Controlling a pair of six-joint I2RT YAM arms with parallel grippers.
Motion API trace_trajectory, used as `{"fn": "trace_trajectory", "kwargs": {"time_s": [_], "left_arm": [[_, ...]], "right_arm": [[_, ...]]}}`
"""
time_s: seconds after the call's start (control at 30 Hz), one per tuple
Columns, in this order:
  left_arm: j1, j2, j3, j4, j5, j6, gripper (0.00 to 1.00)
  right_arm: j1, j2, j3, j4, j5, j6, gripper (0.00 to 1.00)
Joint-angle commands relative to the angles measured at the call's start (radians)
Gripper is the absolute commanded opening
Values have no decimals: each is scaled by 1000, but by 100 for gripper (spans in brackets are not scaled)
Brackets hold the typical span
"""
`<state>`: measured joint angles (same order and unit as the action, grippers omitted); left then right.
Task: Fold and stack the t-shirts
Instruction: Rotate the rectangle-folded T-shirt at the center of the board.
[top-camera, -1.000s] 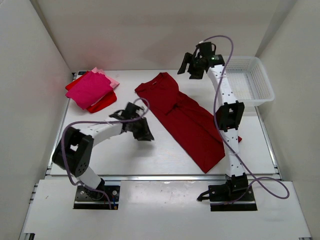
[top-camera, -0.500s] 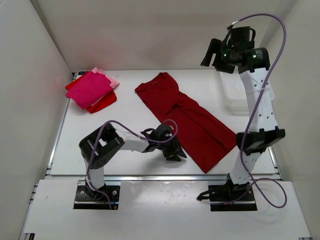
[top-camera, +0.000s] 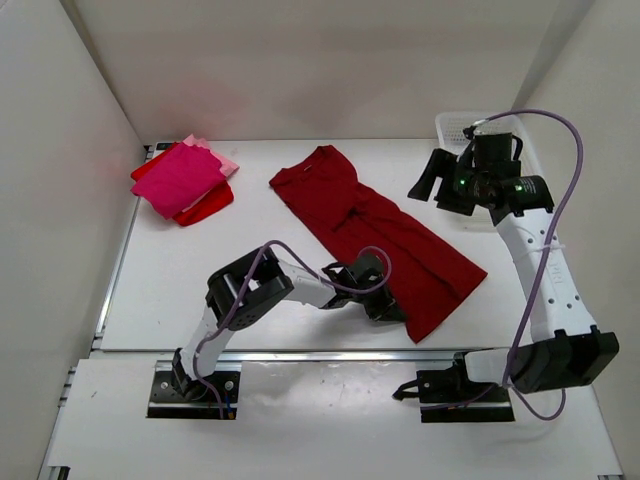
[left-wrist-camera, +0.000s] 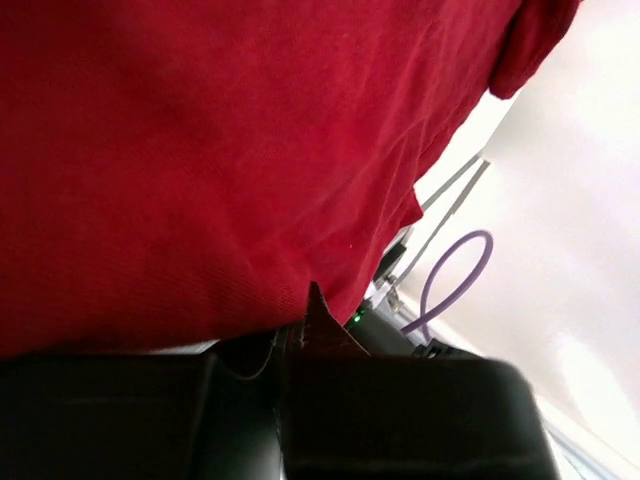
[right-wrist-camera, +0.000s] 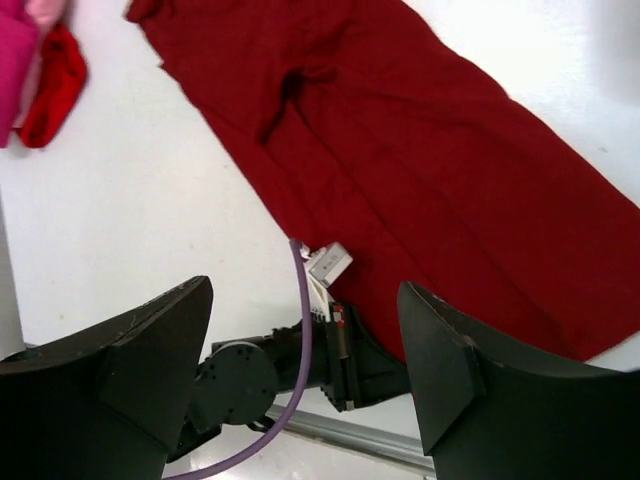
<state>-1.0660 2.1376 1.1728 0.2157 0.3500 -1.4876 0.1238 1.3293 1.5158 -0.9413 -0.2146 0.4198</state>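
Now we see the dark red t-shirt (top-camera: 380, 235) lying flat on the white desk (top-camera: 200, 270). It is folded into a long narrow strip that runs diagonally, with the collar end toward the far middle and the bottom hem toward the near right. The left arm reaches low across the desk, and the left tool (top-camera: 385, 305) sits at the near long edge of the strip, close to the hem end. In the left wrist view the fingers stand together, with a small peak of the cloth's edge pinched between them. The rest of the shirt fills that view above.

The right tool (top-camera: 438, 190) hangs in the air above the right side of the desk. Its jaws are spread wide and hold nothing, and it looks down on the strip and on the left arm. Behind it we make out one corner of the white lattice basket (top-camera: 452, 124).

At the far left corner the other three shirts lie folded in a pile. The magenta t-shirt (top-camera: 178, 178) is on top, the light pink t-shirt (top-camera: 228, 160) peeks out behind it, and the bright red t-shirt (top-camera: 208, 205) shows beneath.
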Motion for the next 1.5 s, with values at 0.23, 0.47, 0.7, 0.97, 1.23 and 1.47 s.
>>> {"fn": "trace_trajectory", "kwargs": {"time_s": [0.23, 0.47, 0.7, 0.97, 1.23, 1.47], "left_arm": [[312, -476, -497, -195, 84, 303, 1], [598, -731, -570, -614, 119, 668, 99], [673, -782, -447, -697, 17, 734, 95], [828, -544, -279, -297, -5, 510, 0], [842, -78, 157, -338, -92, 497, 58], [814, 223, 646, -588, -174, 558, 24]], "right_arm": [[37, -134, -300, 173, -107, 22, 72], [63, -127, -508, 249, -150, 8, 72], [63, -58, -565, 302, -203, -24, 50], [111, -62, -658, 355, -230, -16, 0], [135, -131, -729, 360, -244, 16, 0], [142, -156, -730, 335, -253, 37, 0]]}}
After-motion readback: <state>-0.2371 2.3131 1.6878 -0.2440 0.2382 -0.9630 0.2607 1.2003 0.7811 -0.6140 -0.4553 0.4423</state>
